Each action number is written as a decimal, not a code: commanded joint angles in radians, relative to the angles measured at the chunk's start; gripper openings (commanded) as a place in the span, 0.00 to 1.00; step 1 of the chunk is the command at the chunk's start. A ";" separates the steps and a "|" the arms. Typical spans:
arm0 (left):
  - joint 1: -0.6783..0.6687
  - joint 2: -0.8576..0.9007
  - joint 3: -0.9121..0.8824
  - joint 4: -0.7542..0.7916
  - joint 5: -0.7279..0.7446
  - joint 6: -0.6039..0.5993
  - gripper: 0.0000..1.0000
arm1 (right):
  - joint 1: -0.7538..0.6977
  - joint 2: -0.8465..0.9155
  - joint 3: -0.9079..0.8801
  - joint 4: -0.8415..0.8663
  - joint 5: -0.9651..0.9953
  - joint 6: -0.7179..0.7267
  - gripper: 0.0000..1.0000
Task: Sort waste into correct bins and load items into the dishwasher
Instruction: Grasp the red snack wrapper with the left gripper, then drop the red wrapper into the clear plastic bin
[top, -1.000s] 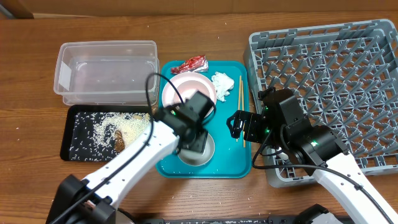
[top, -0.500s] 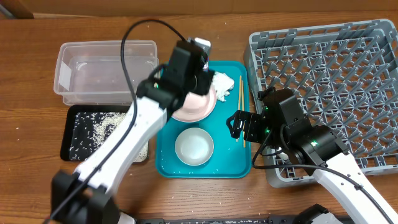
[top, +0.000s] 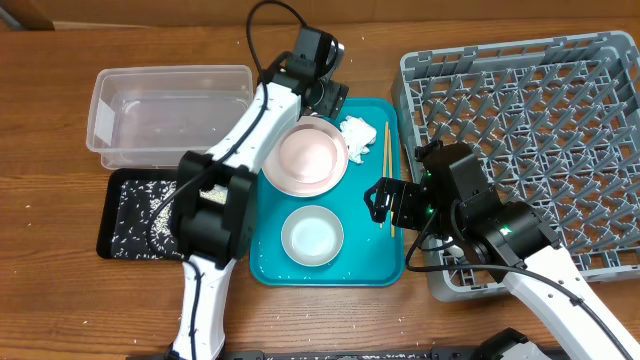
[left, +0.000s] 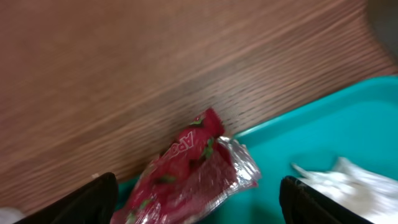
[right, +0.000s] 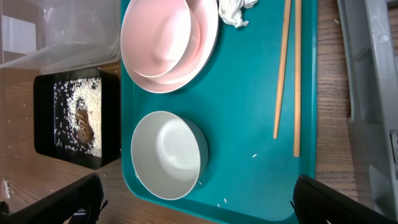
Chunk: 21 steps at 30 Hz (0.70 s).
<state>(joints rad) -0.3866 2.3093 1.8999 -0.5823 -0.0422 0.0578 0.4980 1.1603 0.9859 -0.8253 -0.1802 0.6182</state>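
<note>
Since the earlier frame the left arm is no longer over the middle of the teal tray (top: 370, 255); it is now reaching to the tray's far edge. The right arm is showing no change of position.

On the left of the worktop (top: 60, 300), the clear tub (top: 165, 115) is sitting at the far side. The black tray (top: 105, 215) is lying just in front of it and is carrying the loose grains (top: 150, 205) with brown bits.

The left hand (top: 328, 98) is hovering over the red wrapper (left: 186, 171). Its fingers (left: 93, 199) are spread wide on either side and are gripping nothing. The wrapper is lying across the tray's far rim, partly on the worktop.

On the tray, a plate (right: 205, 50) is carrying one bowl (right: 158, 37), and a second bowl (top: 312, 235) is standing nearer the front. The tissue (top: 358, 135) is lying right of the plate. The chopsticks (top: 386, 160) are lying side by side along the tray's right edge.

The right hand (top: 383, 200) is hanging over that right edge, released and holding nothing. The dish rack (top: 540, 130) is standing at far right, beside the tray.
</note>
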 joint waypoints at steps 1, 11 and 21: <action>-0.005 0.082 0.020 0.014 -0.020 0.025 0.80 | -0.003 -0.019 0.023 -0.002 -0.005 0.004 1.00; -0.005 0.077 0.058 -0.026 -0.019 -0.024 0.04 | -0.003 -0.018 0.023 -0.025 -0.004 0.004 1.00; -0.001 -0.044 0.231 -0.326 -0.159 -0.138 0.04 | -0.003 -0.018 0.023 -0.042 -0.004 0.004 1.00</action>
<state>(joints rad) -0.3893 2.3631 2.0766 -0.8383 -0.0750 -0.0017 0.4980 1.1603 0.9859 -0.8650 -0.1806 0.6182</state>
